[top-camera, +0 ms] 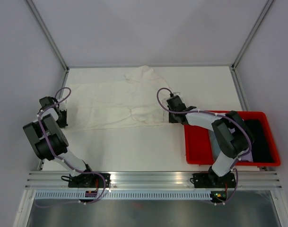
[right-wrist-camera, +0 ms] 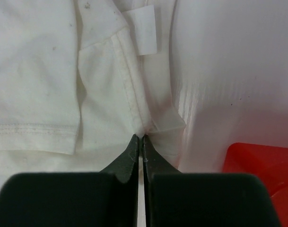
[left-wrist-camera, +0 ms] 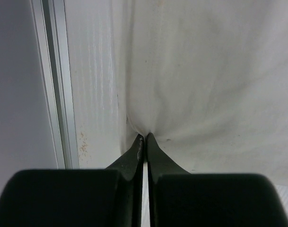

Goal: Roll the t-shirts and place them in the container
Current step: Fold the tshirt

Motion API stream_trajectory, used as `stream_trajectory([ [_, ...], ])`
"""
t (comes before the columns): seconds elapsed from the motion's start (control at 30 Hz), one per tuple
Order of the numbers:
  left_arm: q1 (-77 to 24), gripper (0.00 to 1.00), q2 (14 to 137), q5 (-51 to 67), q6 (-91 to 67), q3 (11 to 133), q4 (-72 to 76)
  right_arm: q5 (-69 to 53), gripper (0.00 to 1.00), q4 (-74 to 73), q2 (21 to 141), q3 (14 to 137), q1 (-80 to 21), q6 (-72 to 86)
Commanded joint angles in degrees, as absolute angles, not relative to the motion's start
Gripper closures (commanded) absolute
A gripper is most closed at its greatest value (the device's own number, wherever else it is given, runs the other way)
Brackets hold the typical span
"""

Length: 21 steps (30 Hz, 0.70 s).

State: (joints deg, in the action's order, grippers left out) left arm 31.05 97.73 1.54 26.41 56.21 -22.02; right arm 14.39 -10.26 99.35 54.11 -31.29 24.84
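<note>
Cream t-shirt (top-camera: 110,106) spread on counter (top-camera: 134,146), left end effector (left-wrist-camera: 144,138) pinching its left edge, right end effector (right-wrist-camera: 140,138) pinching its right hem

- My left arm (top-camera: 51,142) rises from its base at the near edge, folds sharply at the elbow and carries its wrist out to the left.
- My left gripper (left-wrist-camera: 144,136) sits low, its fingers (left-wrist-camera: 132,158) pressed together with an edge of the t-shirt (left-wrist-camera: 205,71) pinched at the tips.
- My right arm (top-camera: 229,137) bends at a raised elbow, and its forearm reaches left.
- My right gripper (right-wrist-camera: 139,137) sits low too, fingers tight together, nipping a hem fold between the tips.
</note>
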Motion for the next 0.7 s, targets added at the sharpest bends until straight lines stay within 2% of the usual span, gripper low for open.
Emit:
stream_trajectory([
  [0.0, 33.7, 0.98, 94.8, 3.6, 32.1, 54.0, -24.2, 11.8, 1.0, -15.1, 96.8, 50.4, -32.0, 25.7],
  [0.4, 36.9, 0.98, 86.1, 3.1, 39.0, 49.7, -24.6, 14.1, 1.0, -22.6, 84.3, 46.2, -37.3, 28.8],
  [0.67, 43.0, 0.98, 84.2, 4.9, 42.5, 51.0, -26.3, 14.5, 1.0, -25.6, 80.9, 44.6, -42.7, 32.5],
])
